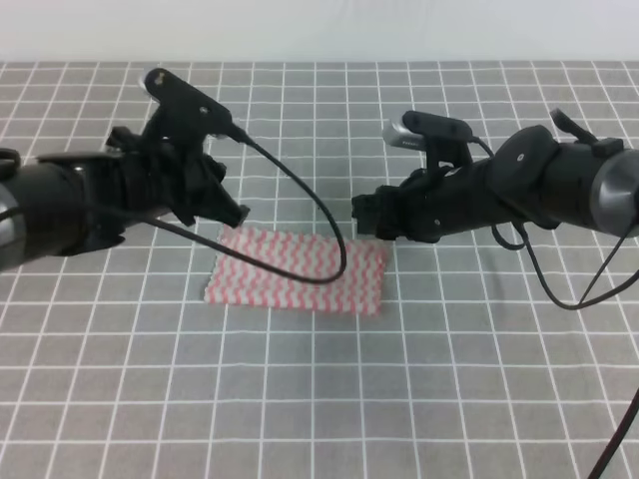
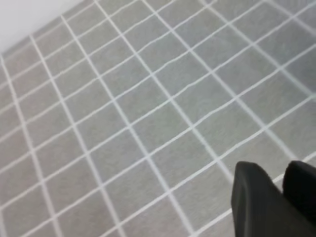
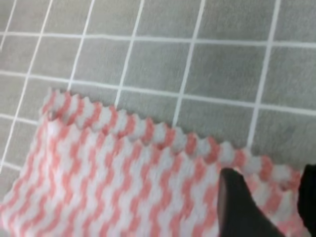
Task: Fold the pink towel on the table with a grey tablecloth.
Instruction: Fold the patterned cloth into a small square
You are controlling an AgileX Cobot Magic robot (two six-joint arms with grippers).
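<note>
1. Exterior high: the pink towel (image 1: 297,268) lies doubled mid-desk (image 1: 319,399); my hands sit at its far corners, left hand (image 1: 238,213), right hand (image 1: 367,216).
2. Left wrist: left fingers (image 2: 256,205) nearly together, pinching nothing.
3. Right wrist: right fingers (image 3: 242,207) spread, astride the towel edge; I should seat them squarely.

The towel (image 1: 297,268) lies flat on the table (image 1: 319,399), near its middle. The left gripper (image 1: 236,212) hangs over the towel's rear left corner; the right gripper (image 1: 365,216) over its rear right corner. A cable (image 1: 329,225) loops above the towel.
</note>
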